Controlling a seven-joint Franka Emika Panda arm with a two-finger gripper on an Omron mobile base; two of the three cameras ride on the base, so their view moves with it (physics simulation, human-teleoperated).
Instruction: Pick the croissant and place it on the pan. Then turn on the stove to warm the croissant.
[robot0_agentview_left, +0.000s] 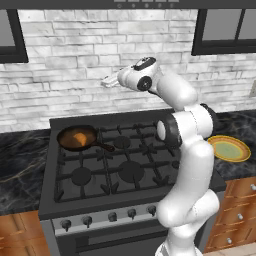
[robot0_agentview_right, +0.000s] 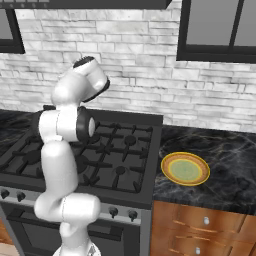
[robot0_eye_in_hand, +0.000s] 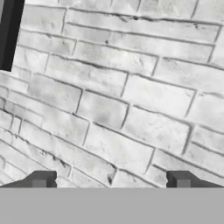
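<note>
The dark pan (robot0_agentview_left: 64, 136) sits on the stove's (robot0_agentview_left: 131, 172) rear left burner, its black handle pointing right. The orange-golden croissant (robot0_agentview_left: 79, 138) lies inside the pan. My gripper (robot0_agentview_left: 107, 81) hangs high above the stove, well above and to the right of the pan, and points left at the white brick wall. In the hand view the gripper (robot0_eye_in_hand: 111, 179) is open with nothing between its fingertips (robot0_eye_in_hand: 40, 179), and brick wall lies behind them. The stove (robot0_agentview_right: 117, 150) also appears in the right base view, partly behind my arm.
A row of small dark knobs (robot0_agentview_left: 112, 216) runs along the stove's front. A yellow plate with a greenish centre (robot0_agentview_left: 229, 148) (robot0_agentview_right: 185, 169) rests on the dark marble counter right of the stove. Wooden drawers (robot0_agentview_right: 205, 225) sit below it.
</note>
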